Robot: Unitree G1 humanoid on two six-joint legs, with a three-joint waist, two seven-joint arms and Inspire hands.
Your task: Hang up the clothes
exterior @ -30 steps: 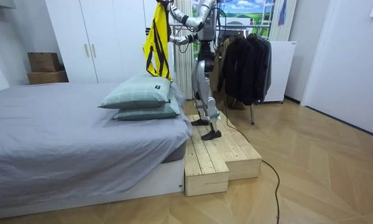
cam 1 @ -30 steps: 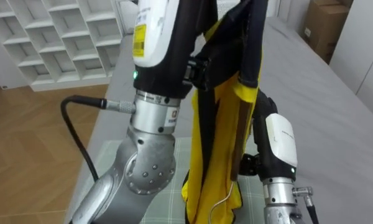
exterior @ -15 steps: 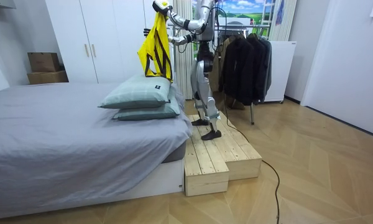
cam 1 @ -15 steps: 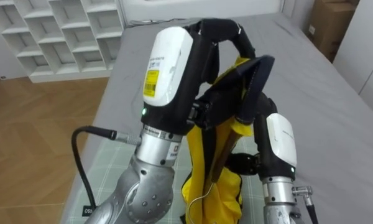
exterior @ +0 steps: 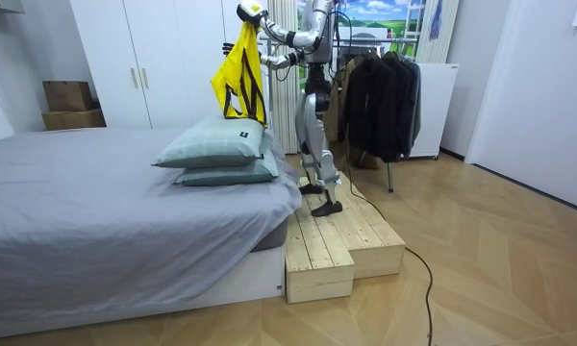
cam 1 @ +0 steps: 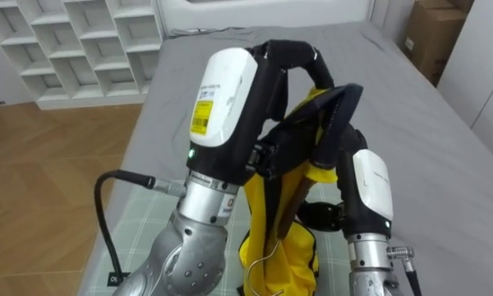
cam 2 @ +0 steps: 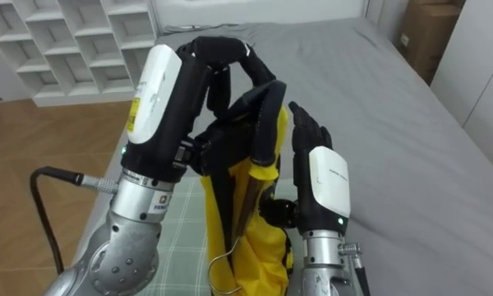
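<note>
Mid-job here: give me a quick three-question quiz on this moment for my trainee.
1. True or false: the yellow-and-black fabric garment lies flat on the grey bed.
2. Which hand's fingers curl round the garment to hold it up: A left, B right, C neither?
3. Fill in: the robot stands on a pale wooden ___ beside the bed.
Key: 1 false, it hangs in the air. 2 A: the left hand grips it; the right hand is open beside it. 3 platform.
</note>
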